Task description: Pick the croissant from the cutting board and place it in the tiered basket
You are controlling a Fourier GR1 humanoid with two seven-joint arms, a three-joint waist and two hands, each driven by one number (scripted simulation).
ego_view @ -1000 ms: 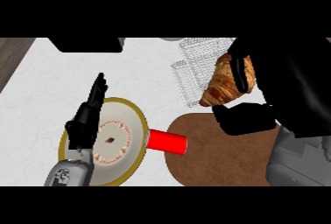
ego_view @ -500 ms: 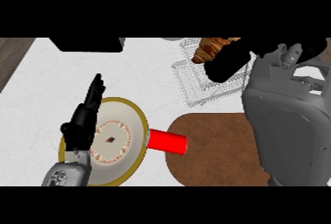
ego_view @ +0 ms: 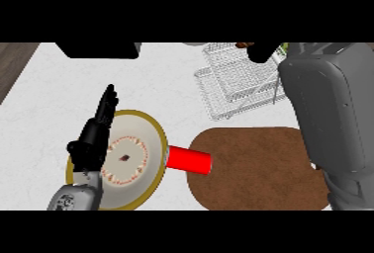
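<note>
White tabletop (ego_view: 44, 99) fills the view, with a dark wood strip along its left edge. Nearest, the left hand (ego_view: 93, 136) rests over a gold-rimmed plate (ego_view: 150, 131), fingers straight and pointing away, holding nothing. Just beside the plate lies a red cup (ego_view: 190, 160) on its side, its far end reaching the brown board (ego_view: 256, 168), whose top shows bare, so the pickup looks done. The right forearm (ego_view: 325, 113) runs up the right side, over the board's edge, to the wire basket (ego_view: 237, 84). At the far edge the right hand (ego_view: 261, 52) is a dark shape above the basket's back rim, and a small brown scrap just beside it is likely the croissant (ego_view: 243, 45). Most of it is hidden, and I cannot tell how the fingers sit or whether they are curled round it. A croissant should be light, soft and flaky, easily crushed or torn, so it is best held across its thick middle rather than by its thin tips, and set down low into the tier rather than let fall. A black object (ego_view: 99, 49) sits at the far left.
</note>
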